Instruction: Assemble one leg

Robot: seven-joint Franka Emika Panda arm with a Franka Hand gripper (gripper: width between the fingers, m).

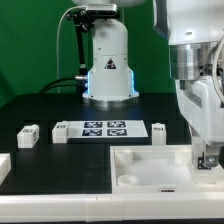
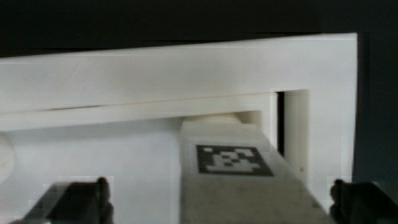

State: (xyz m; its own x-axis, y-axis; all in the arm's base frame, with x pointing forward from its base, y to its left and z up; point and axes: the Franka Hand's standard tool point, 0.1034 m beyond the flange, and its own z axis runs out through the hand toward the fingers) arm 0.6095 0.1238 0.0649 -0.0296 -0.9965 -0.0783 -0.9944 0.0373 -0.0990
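Centrally on the black desk (image 1: pixel 40 110) lies the marker board (image 1: pixel 100 129), with two small white blocks (image 1: pixel 27 134) to its left and another (image 1: pixel 159 131) to its right. At lower right of the exterior view sits the large white tray (image 1: pixel 150 165), its raised walls boxing in the corner where the pincer (image 1: pixel 209 160) descends. From the wrist view, the leg (image 2: pixel 231 165) stands between the spread fingertips (image 2: pixel 80 200), against the tray's inner wall. Whether the fingers touch it cannot be told.
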